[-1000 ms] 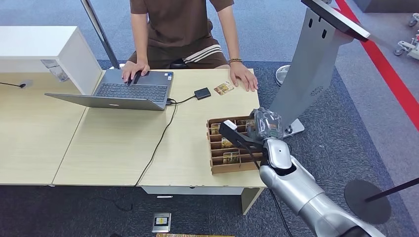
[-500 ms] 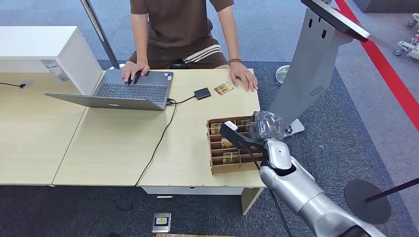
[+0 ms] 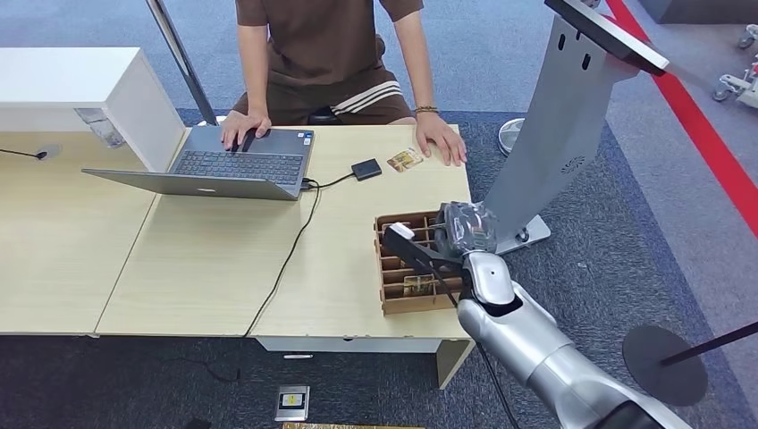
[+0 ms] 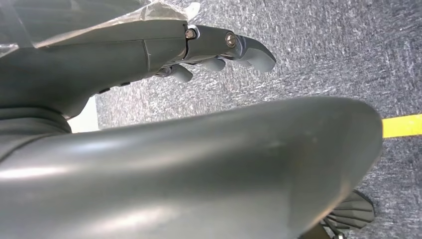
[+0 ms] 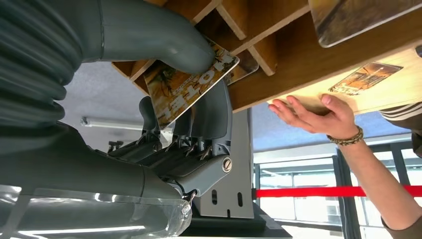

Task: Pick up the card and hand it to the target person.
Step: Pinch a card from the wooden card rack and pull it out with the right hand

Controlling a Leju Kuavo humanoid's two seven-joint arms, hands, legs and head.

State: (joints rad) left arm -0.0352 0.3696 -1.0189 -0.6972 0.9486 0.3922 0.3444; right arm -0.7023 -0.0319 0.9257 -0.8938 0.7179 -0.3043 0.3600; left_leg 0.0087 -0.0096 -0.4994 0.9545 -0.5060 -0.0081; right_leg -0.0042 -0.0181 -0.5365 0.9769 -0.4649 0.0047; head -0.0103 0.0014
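Right wrist view — right hand (image 5: 199,89) pinches glossy rectangular card (image 5: 191,87).

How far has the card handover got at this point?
Done: the right hand pinches a card between thumb and fingers, at the wooden card box. In hand: lifting it clear. Left: carrying it to the seated person, whose hand rests flat on the table.

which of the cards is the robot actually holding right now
The card with large lettering, pinched between the right hand's thumb and fingers at the wooden organizer. Another card lies flat on the table by the person's hand.
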